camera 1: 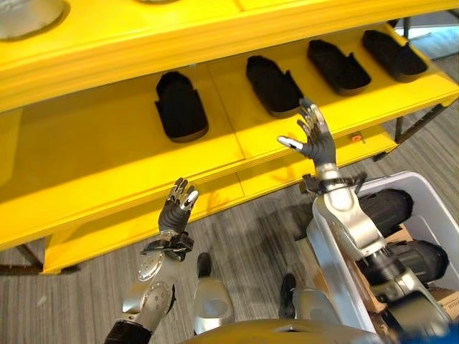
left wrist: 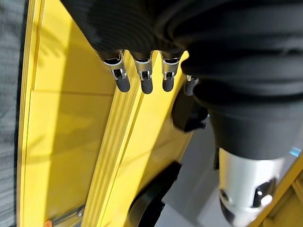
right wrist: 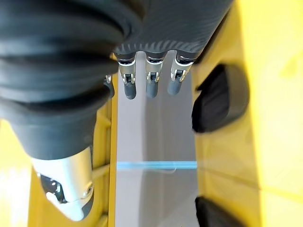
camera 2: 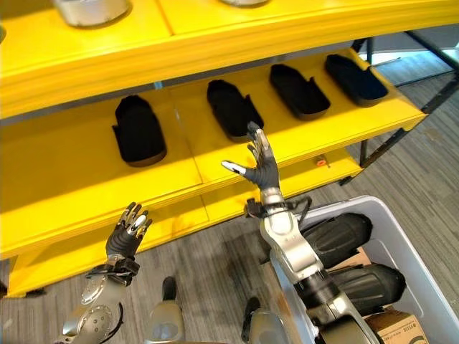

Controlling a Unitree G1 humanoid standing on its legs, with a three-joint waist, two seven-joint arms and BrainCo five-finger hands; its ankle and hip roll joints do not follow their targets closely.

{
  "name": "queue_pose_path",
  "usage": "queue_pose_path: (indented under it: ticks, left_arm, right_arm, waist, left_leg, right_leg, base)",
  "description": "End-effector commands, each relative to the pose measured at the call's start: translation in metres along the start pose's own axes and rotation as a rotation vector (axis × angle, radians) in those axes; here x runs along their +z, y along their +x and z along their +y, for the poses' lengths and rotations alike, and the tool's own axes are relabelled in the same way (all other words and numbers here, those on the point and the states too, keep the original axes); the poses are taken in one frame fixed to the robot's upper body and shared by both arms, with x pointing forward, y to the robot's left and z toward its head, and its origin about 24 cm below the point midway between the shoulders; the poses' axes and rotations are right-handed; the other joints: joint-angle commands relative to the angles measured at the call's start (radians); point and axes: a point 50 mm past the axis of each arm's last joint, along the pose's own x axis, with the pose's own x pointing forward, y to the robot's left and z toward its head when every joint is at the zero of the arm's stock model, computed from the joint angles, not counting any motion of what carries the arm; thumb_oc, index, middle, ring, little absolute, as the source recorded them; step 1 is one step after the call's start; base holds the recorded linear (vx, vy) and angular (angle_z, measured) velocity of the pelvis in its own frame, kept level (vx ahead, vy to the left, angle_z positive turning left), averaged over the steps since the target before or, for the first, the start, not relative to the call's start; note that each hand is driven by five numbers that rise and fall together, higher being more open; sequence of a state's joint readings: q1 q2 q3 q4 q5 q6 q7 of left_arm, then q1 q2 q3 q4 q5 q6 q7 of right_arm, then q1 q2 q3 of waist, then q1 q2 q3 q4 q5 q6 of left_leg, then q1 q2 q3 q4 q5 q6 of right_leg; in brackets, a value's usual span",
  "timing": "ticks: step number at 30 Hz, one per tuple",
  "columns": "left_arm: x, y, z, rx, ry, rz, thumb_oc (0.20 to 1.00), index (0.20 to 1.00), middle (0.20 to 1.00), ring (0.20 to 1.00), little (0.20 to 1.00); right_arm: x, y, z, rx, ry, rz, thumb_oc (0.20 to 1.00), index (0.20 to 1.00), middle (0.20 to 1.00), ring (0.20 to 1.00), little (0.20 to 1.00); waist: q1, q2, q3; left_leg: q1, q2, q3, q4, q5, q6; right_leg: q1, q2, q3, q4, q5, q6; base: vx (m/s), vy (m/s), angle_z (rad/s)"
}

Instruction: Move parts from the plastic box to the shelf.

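Four black moulded parts (camera 1: 181,106) lying in a row on the yellow metal shelf (camera 1: 107,154); more in the white plastic box (camera 2: 401,236). Right hand (camera 1: 315,137) spread, empty, before the shelf edge; left hand (camera 1: 176,208) relaxed, empty, lower.

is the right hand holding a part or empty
Empty: the right hand is open with fingers spread before the shelf, nothing in it.

1. Both eye views look steeply down from the head, sharing the yellow metal shelf (camera 1: 107,165) and the row of black moulded parts (camera 2: 139,131).
2. Each wrist view looks along its own fingers, very close to that shelf.
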State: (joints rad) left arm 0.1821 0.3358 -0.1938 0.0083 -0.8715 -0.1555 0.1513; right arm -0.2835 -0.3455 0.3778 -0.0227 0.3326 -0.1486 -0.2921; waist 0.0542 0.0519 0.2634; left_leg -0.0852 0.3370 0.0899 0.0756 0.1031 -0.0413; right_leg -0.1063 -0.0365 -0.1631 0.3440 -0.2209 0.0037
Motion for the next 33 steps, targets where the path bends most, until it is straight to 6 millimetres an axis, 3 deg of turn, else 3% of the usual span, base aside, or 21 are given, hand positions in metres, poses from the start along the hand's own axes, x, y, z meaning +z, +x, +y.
queue_pose_path:
  ticks: [1,2,3,4,7,8,9,10,11,16,19,25,26,27,28,29,30,31,32,33]
  left_arm:
    - [0.012,0.001,-0.002,-0.041,0.063,-0.071,1.000,1.000,1.000,1.000,1.000]
    - [0.012,0.002,-0.002,-0.041,0.062,-0.071,1.000,1.000,1.000,1.000,1.000]
    - [0.010,0.001,-0.001,-0.044,0.080,-0.072,1.000,1.000,1.000,1.000,1.000]
    - [0.010,0.001,-0.001,-0.045,0.080,-0.072,1.000,1.000,1.000,1.000,1.000]
    - [0.011,-0.002,0.001,-0.042,0.091,-0.078,1.000,1.000,1.000,1.000,1.000]
    - [0.011,-0.005,0.003,-0.030,0.095,-0.082,1.000,1.000,1.000,1.000,1.000]
    - [0.011,-0.005,0.003,-0.030,0.095,-0.082,1.000,1.000,1.000,1.000,1.000]
    - [0.011,-0.006,0.003,-0.024,0.098,-0.085,1.000,1.000,1.000,1.000,1.000]
    - [0.010,-0.009,0.007,-0.015,0.091,-0.087,1.000,1.000,1.000,1.000,1.000]
    - [0.007,-0.007,0.003,-0.044,0.121,-0.065,1.000,1.000,1.000,1.000,1.000]
    - [0.006,-0.008,0.004,-0.051,0.129,-0.052,1.000,1.000,1.000,1.000,1.000]
    - [0.009,-0.005,0.004,-0.065,0.188,-0.045,1.000,1.000,1.000,1.000,1.000]
    - [0.012,-0.005,0.005,-0.060,0.198,-0.057,1.000,1.000,1.000,1.000,1.000]
    - [0.018,-0.004,0.008,-0.050,0.208,-0.077,1.000,1.000,1.000,1.000,1.000]
    - [0.018,-0.004,0.008,-0.050,0.208,-0.077,1.000,1.000,1.000,1.000,1.000]
    - [0.023,-0.006,0.013,-0.036,0.217,-0.088,1.000,1.000,1.000,1.000,1.000]
    - [0.023,-0.006,0.013,-0.036,0.217,-0.088,1.000,1.000,1.000,1.000,1.000]
    - [0.022,-0.010,0.018,-0.015,0.207,-0.079,1.000,1.000,1.000,1.000,1.000]
    - [0.021,-0.012,0.020,-0.005,0.197,-0.076,1.000,1.000,1.000,1.000,1.000]
    - [0.021,-0.012,0.020,-0.005,0.198,-0.076,1.000,1.000,1.000,1.000,1.000]
  right_arm:
    - [0.022,-0.003,-0.003,0.033,0.071,-0.114,1.000,1.000,1.000,1.000,1.000]
    - [0.022,-0.003,-0.003,0.033,0.071,-0.114,1.000,1.000,1.000,1.000,1.000]
    - [0.014,-0.012,-0.007,0.034,0.083,-0.077,1.000,1.000,1.000,1.000,1.000]
    - [0.014,-0.012,-0.007,0.034,0.083,-0.077,1.000,1.000,1.000,1.000,1.000]
    - [0.004,-0.021,-0.011,0.023,0.115,-0.024,1.000,1.000,1.000,1.000,1.000]
    - [-0.003,-0.025,-0.009,0.014,0.132,0.006,1.000,1.000,1.000,1.000,1.000]
    - [-0.003,-0.025,-0.009,0.014,0.132,0.006,1.000,1.000,1.000,1.000,1.000]
    - [-0.004,-0.023,-0.007,0.015,0.145,0.007,1.000,1.000,1.000,1.000,1.000]
    - [-0.002,-0.020,-0.003,0.029,0.150,-0.001,1.000,1.000,1.000,1.000,1.000]
    - [-0.002,-0.028,-0.005,0.010,0.156,0.002,1.000,1.000,1.000,1.000,1.000]
    - [-0.003,-0.031,-0.007,0.007,0.159,0.010,1.000,1.000,1.000,1.000,1.000]
    - [-0.002,-0.030,0.000,0.021,0.171,0.011,1.000,1.000,1.000,1.000,1.000]
    - [-0.001,-0.026,0.005,0.035,0.173,0.007,1.000,1.000,1.000,1.000,1.000]
    - [0.001,-0.021,0.011,0.054,0.178,-0.004,1.000,1.000,1.000,1.000,1.000]
    - [0.001,-0.021,0.011,0.054,0.178,-0.004,1.000,1.000,1.000,1.000,1.000]
    - [0.001,-0.017,0.018,0.077,0.186,-0.005,1.000,1.000,1.000,1.000,1.000]
    - [0.001,-0.017,0.018,0.077,0.186,-0.005,1.000,1.000,1.000,1.000,1.000]
    - [0.000,-0.014,0.023,0.094,0.194,0.002,1.000,1.000,1.000,1.000,1.000]
    - [-0.002,-0.013,0.026,0.100,0.208,0.011,1.000,1.000,1.000,1.000,1.000]
    - [-0.002,-0.012,0.027,0.100,0.208,0.011,1.000,1.000,1.000,1.000,1.000]
  waist:
    - [0.019,-0.060,-0.026]
    - [0.018,-0.058,-0.028]
    - [0.015,-0.076,-0.032]
    - [0.014,-0.076,-0.035]
    - [0.002,-0.074,-0.057]
    - [0.010,-0.067,-0.066]
    - [0.009,-0.068,-0.068]
    - [0.018,-0.063,-0.073]
    - [0.013,-0.053,-0.092]
    - [-0.023,-0.061,-0.138]
    - [-0.029,-0.057,-0.137]
    - [-0.059,-0.046,-0.110]
    - [-0.049,-0.044,-0.099]
    - [-0.027,-0.039,-0.095]
    - [-0.027,-0.039,-0.095]
    - [-0.006,-0.023,-0.092]
    - [-0.006,-0.024,-0.093]
    - [0.017,-0.010,-0.094]
    - [0.033,-0.007,-0.099]
    - [0.034,-0.008,-0.096]
  left_leg:
    - [-0.113,-0.084,-0.169,0.030,0.193,-0.055]
    - [-0.116,-0.083,-0.171,0.029,0.195,-0.055]
    - [-0.123,-0.260,-0.218,0.114,0.054,-0.021]
    - [-0.127,-0.260,-0.219,0.115,0.055,-0.020]
    - [-0.104,-0.400,-0.232,0.156,-0.067,0.024]
    - [-0.077,-0.481,-0.276,0.175,-0.113,0.042]
    - [-0.079,-0.481,-0.277,0.173,-0.110,0.041]
    - [-0.059,-0.522,-0.315,0.168,-0.135,0.053]
    - [-0.012,-0.516,-0.325,0.100,-0.141,0.080]
    - [0.038,-0.489,-0.275,-0.009,-0.124,0.089]
    - [0.058,-0.488,-0.261,-0.035,-0.127,0.103]
    - [0.063,-0.457,-0.146,-0.062,-0.133,0.127]
    - [0.060,-0.442,-0.118,-0.069,-0.134,0.126]
    - [0.047,-0.421,-0.083,-0.074,-0.129,0.119]
    - [0.046,-0.421,-0.083,-0.074,-0.129,0.119]
    - [0.040,-0.387,-0.037,-0.081,-0.128,0.111]
    - [0.039,-0.387,-0.037,-0.081,-0.128,0.111]
    - [0.055,-0.357,0.018,-0.099,-0.135,0.110]
    - [0.079,-0.344,0.045,-0.117,-0.151,0.102]
    - [0.083,-0.345,0.047,-0.118,-0.152,0.103]
  right_leg:
    - [0.142,0.033,-0.014,-0.230,0.031,-0.005]
    - [0.140,0.034,-0.015,-0.232,0.033,-0.006]
    - [0.152,0.026,0.014,-0.269,0.069,0.005]
    - [0.149,0.027,0.012,-0.270,0.071,0.005]
    - [0.140,0.030,0.043,-0.289,0.097,0.014]
    - [0.137,0.046,0.080,-0.304,0.116,0.024]
    - [0.135,0.045,0.079,-0.305,0.118,0.024]
    - [0.129,0.058,0.110,-0.313,0.130,0.030]
    - [0.119,0.081,0.148,-0.330,0.150,0.034]
    - [0.133,0.076,0.156,-0.371,0.171,0.048]
    - [0.132,0.074,0.181,-0.358,0.175,0.054]
    - [0.041,0.081,0.266,-0.269,0.198,0.094]
    - [0.017,0.070,0.234,-0.253,0.199,0.105]
    - [-0.012,0.036,0.139,-0.232,0.194,0.116]
    - [-0.012,0.036,0.139,-0.232,0.194,0.116]
    - [-0.010,-0.042,-0.050,-0.202,0.159,0.109]
    - [-0.011,-0.042,-0.051,-0.202,0.159,0.109]
    - [0.019,-0.124,-0.172,-0.161,0.140,0.098]
    - [0.044,-0.174,-0.216,-0.153,0.134,0.113]
    - [0.046,-0.176,-0.214,-0.151,0.132,0.114]
  base:
    - [0.00,-0.107,-0.32]
    - [-0.03,-0.112,-0.35]
    - [-0.01,-0.073,-0.17]
    - [-0.02,-0.083,-0.02]
    - [0.02,0.028,-0.45]
    - [0.03,0.051,-0.35]
    - [0.02,0.070,-0.34]
    - [0.02,0.079,-0.78]
    - [0.06,0.164,-1.39]
    - [0.05,0.096,-0.67]
    - [0.01,0.115,-0.27]
    - [-0.07,0.144,-0.64]
    - [-0.14,0.037,-1.05]
    - [-0.10,0.014,-1.08]
    - [-0.10,0.009,-1.65]
    - [-0.05,0.011,-1.40]
    - [-0.05,0.039,-1.61]
    - [0.05,0.028,-1.09]
    - [0.05,0.032,-1.34]
    - [0.07,-0.012,-1.19]
